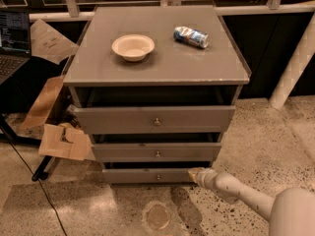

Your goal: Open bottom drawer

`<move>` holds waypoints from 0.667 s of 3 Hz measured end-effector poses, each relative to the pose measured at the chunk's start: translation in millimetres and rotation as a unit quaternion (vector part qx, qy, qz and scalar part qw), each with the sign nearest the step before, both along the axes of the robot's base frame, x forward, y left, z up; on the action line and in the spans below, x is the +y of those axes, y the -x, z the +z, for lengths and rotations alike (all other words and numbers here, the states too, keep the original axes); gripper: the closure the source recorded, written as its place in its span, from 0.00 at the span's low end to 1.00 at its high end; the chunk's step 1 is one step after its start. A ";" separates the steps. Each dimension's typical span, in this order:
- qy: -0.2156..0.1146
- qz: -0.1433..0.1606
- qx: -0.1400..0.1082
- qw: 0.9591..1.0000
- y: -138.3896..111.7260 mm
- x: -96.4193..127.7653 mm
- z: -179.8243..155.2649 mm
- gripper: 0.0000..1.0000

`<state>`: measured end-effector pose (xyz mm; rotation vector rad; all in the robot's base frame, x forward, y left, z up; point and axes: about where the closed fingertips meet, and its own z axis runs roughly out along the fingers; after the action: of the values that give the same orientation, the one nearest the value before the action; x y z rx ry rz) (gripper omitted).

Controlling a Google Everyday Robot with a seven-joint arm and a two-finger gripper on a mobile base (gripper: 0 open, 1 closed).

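Observation:
The bottom drawer (133,175) is the narrowest, lowest grey front of the cabinet, with a small silvery knob (158,176) at its centre. It stands slightly out from the cabinet. My gripper (193,174) is at the drawer's right end, low near the floor, on the tip of my white arm (236,191) that reaches in from the lower right. The gripper sits to the right of the knob, touching or nearly touching the drawer front's right edge.
The middle drawer (157,152) and top drawer (155,119) sit above. On the cabinet top lie a cream bowl (133,46) and a crushed can (191,36). Cardboard pieces (64,141), a cable and a laptop (12,38) are at the left. A white post (293,68) leans at right.

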<state>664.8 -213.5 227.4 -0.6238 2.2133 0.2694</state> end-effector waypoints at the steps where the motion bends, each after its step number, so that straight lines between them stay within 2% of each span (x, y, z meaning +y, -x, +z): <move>1: -0.005 -0.015 -0.010 1.000 -14.8 -1.5 -4.6 1.00; 2: -0.002 -0.016 -0.031 0.999 -50.9 0.5 -3.0 1.00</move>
<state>715.7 -213.0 224.4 -0.5872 2.1604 0.2342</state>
